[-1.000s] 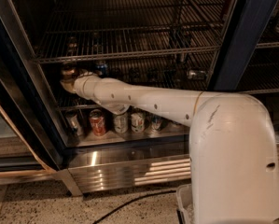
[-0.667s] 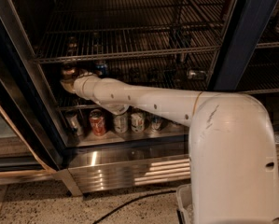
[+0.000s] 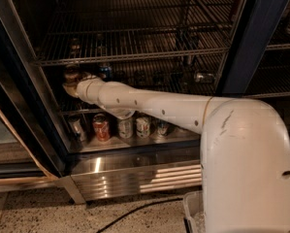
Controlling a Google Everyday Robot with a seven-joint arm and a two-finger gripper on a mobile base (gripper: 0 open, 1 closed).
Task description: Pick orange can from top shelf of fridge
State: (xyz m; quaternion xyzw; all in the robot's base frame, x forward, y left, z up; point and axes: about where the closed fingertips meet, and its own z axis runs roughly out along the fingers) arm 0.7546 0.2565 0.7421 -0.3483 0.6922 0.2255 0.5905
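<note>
The orange can [image 3: 71, 74] stands at the left end of a dark wire shelf [image 3: 154, 79] inside the fridge [image 3: 253, 38], just under the upper wire rack [image 3: 135, 52]. My gripper [image 3: 71, 87] is at the end of the white arm [image 3: 149, 103], which reaches in from the right. It is right at the can's lower part, mostly hidden by the wrist. A blue can [image 3: 104, 71] stands just right of the orange can, behind the arm.
On the steel floor [image 3: 135, 142] below stand a red-and-white can [image 3: 102, 127] and several silver cans [image 3: 135, 126]. The fridge's left frame [image 3: 23, 81] is close to the gripper. A louvred base panel [image 3: 135, 176] and a black cable [image 3: 135, 212] are low down.
</note>
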